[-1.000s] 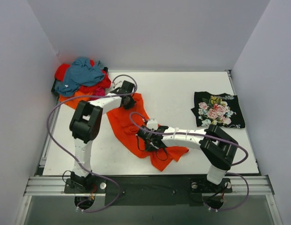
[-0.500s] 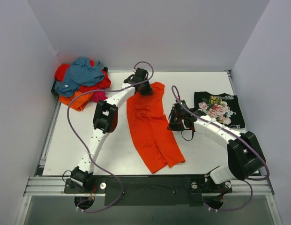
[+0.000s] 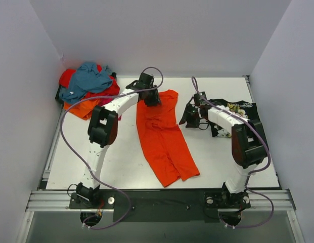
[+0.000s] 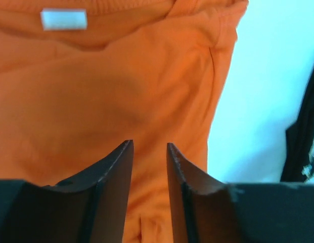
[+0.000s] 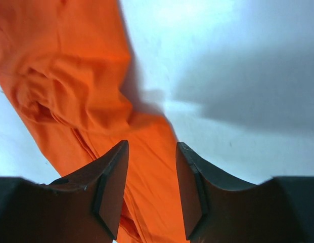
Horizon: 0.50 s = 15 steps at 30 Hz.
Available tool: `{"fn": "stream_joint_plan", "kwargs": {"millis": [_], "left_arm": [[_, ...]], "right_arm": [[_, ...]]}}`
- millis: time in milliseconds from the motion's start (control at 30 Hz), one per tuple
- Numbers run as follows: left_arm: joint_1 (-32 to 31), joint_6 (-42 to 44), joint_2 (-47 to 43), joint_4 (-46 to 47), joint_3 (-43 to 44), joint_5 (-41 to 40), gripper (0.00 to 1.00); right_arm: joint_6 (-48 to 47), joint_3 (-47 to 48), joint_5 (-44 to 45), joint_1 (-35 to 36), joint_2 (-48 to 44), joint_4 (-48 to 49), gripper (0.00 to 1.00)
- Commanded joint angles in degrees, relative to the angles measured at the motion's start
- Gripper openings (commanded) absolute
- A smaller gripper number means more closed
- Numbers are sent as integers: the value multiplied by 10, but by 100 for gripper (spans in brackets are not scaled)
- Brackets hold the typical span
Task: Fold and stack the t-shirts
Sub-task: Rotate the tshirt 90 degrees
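L gripper (image 3: 148,97) sits at the far end of the orange t-shirt (image 3: 164,137), just above the collar edge. Jaws are apart w/ nothing between them, and orange cloth shows thru the gap in the L wrist view. A white tag (image 4: 63,19) shows on the neckband beyond the fingertips.

R gripper (image 3: 190,115) is also parted and empty. It hangs just beside the shirt's right edge, between the shirt and the black floral tee (image 3: 249,109). R wrist view has orange cloth under and left of the fingers and bare table (image 3: 121,162) to the right.

The orange shirt lies spread as a long strip mid-table, running from far centre toward the near edge and slanting right, w/ some wrinkles near the top. The R arm crosses over the floral tee's left part.

The rest of the tees (teal, red, orange) are in a pile (image 3: 88,86) at the far-left corner, well apart from both grippers.
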Motion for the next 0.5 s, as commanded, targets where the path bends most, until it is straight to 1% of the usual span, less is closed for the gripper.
{"fn": "stream_joint_plan", "kwargs": {"millis": [0,33,67,100,133,233,267,300,367,467], "left_arm": [[13,36,-181,67,-119,-1,47],[16,31,-203,86,-172,-1,48],[22,28,-235,97,-197,-3,48],[26,15,-254,111,-250,-7,49],[35,9,-285,120,-281,-15,49],[51,-17,-336,164,-410,-30,49],[59,-18,-359,175,-434,-31,50],[62,-19,-381,213,-486,-29,51],[75,-24,-398,243,-539,-29,52],[92,-23,-397,237,-564,-31,52]], "right_arm": [[-12,83,-51,-9,51,-8,39],[-8,93,-58,-10,70,-9,40],[-6,115,-57,-10,78,-10,40],[2,125,-62,-12,99,-13,41],[5,146,-63,-11,108,-13,42],[18,192,-72,-12,164,-18,44],[20,213,-71,-12,177,-21,44],[23,226,-74,-12,196,-29,44],[27,265,-71,-12,225,-43,43],[28,290,-68,-13,255,-58,41]]}}
